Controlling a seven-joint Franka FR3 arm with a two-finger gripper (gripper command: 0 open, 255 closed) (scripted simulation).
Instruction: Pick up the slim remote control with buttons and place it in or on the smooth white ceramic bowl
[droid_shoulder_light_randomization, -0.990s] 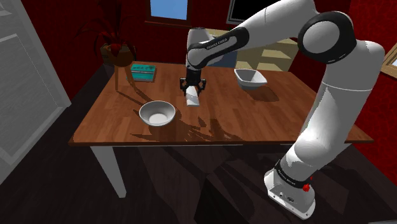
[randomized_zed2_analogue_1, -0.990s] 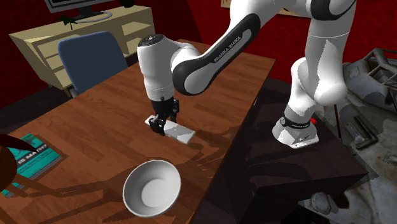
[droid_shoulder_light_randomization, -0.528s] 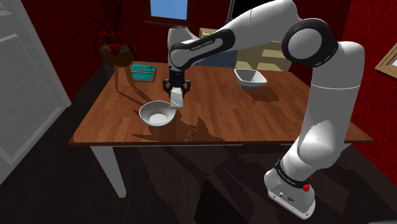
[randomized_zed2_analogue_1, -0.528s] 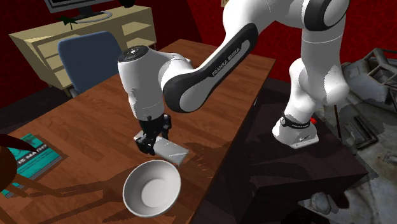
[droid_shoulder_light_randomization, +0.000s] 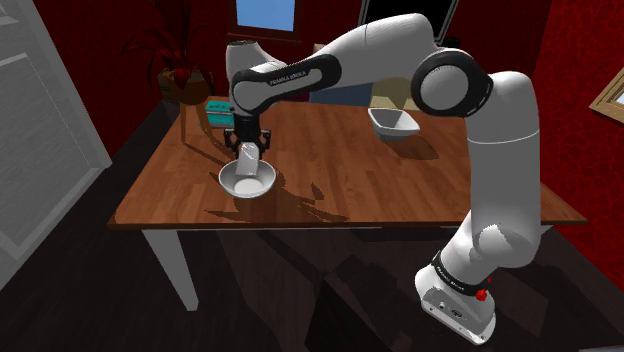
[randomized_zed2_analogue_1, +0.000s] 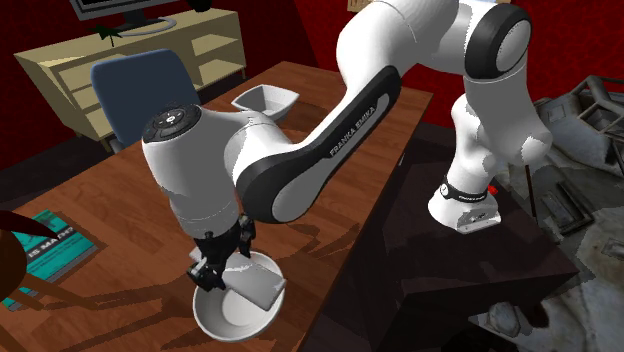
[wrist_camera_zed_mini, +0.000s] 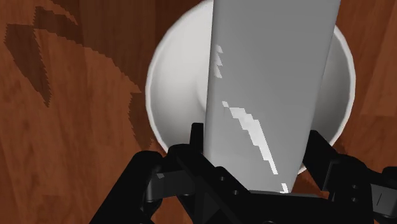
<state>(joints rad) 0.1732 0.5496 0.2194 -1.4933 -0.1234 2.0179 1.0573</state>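
Shoulder view: white arm reaches from its stand up and over to the view's left. The black gripper points down above the round white bowl, w/ the remote clamped in it. The remote is drawn as a plain pale-grey slab and hangs w/ its lower end over the bowl's inside. The bowl sits near the front-left part of the wooden table. A squarish white dish is well apart at the far right, and a teal book lies at the far left behind the gripper.

2nd exterior view: gripper is just above the bowl, fingers closed on one end of the remote. The slab slants down across the bowl towards its rim on the view's right. Can't tell if it touches the rim. The bowl is close to the table edge. Teal book at the view's left, white dish at the far end, blue chair beyond the table.

Wrist view: the remote runs straight out from btwn the black fingers, which clasp its sides. The gripper is over the bowl's near edge. The slab's far end covers the middle of the bowl, w/ brown tabletop around it.
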